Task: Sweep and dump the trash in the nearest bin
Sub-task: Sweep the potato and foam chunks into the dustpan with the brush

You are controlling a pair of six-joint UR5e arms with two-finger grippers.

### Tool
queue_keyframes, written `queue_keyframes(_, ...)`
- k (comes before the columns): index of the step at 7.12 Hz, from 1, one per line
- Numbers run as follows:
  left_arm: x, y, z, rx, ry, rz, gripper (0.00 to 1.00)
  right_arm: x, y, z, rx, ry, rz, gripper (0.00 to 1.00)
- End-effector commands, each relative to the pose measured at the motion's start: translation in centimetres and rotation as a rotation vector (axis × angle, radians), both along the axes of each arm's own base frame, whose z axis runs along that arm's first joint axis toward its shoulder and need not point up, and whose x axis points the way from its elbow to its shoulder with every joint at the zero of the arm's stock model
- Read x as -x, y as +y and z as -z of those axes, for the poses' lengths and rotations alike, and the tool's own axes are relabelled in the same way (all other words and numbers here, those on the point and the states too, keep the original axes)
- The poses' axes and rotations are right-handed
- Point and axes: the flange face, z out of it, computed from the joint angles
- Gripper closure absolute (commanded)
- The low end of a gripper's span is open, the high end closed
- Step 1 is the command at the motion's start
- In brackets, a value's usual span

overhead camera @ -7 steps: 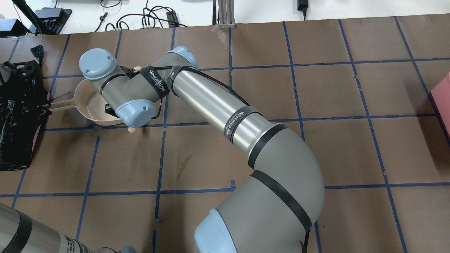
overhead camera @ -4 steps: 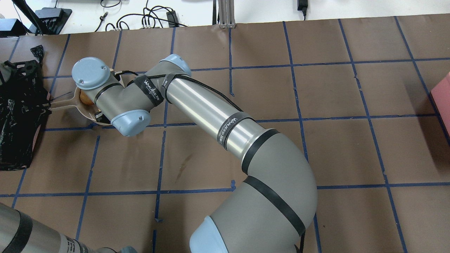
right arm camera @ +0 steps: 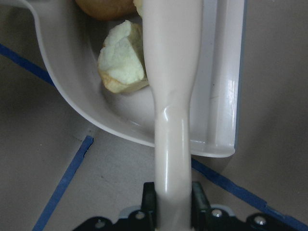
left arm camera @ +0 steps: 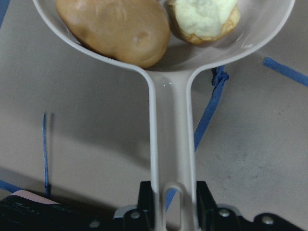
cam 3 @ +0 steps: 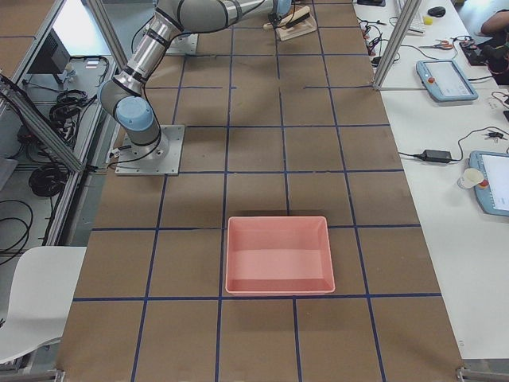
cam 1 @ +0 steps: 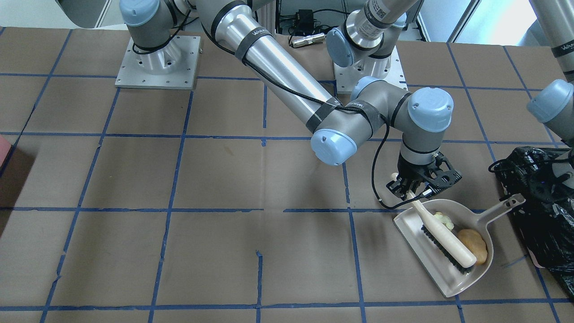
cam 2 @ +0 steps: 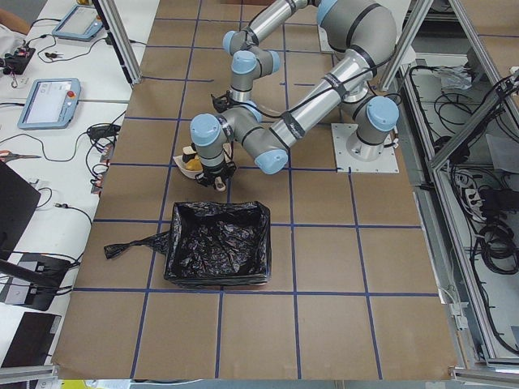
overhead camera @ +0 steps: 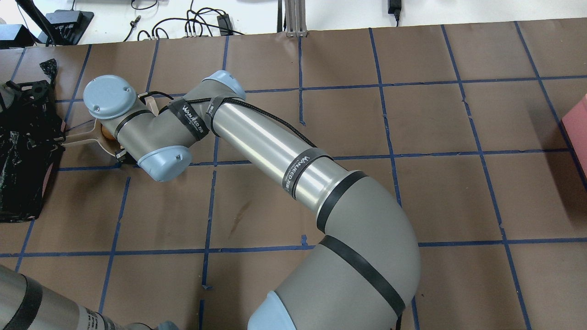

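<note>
Moved toward the bin (cam 1: 533, 179) since a second ago, my right tool (cam 1: 410, 194), clamped on the brush (cam 1: 446, 240), herds trash (cam 1: 473, 241) to the dustpan's (cam 1: 430, 260) back; my left tool (left arm camera: 173, 195) grips its handle (left arm camera: 171, 144), bracing it on the table (cam 1: 224, 179).

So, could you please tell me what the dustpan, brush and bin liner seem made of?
The dustpan looks like moulded beige plastic, smooth and glossy, given the highlights on its wall. The brush seems to be the same glossy cream plastic, with dark bristles underneath. The bin liner appears to be thin black plastic film, crinkled and shiny.
</note>
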Motion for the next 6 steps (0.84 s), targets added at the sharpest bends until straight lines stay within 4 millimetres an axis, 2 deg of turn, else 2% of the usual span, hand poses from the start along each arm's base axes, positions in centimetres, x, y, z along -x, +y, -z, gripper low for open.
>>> queue_keyframes(1, -0.2, 0.1, 0.0, -0.012, -0.015, -0.002, 1.00, 4.1, -0.7, -3.9, -0.116, 0.095, 0.102, 1.00)
queue_keyframes(3, 0.0, 0.0, -0.1, -0.010, -0.018, -0.001, 1.00, 9.7, 2.1, -4.7, -0.213, 0.195, 0.207, 1.00)
queue_keyframes(5, 0.1, 0.0, -0.6, -0.003, -0.023, 0.001, 1.00, 18.1, 8.2, -7.1, -0.247, 0.231, 0.303, 1.00)
queue_keyframes(6, 0.0, -0.1, -0.5, 0.005, -0.017, 0.000, 1.00, 22.3, 10.2, -7.2, -0.217, 0.230, 0.336, 1.00)
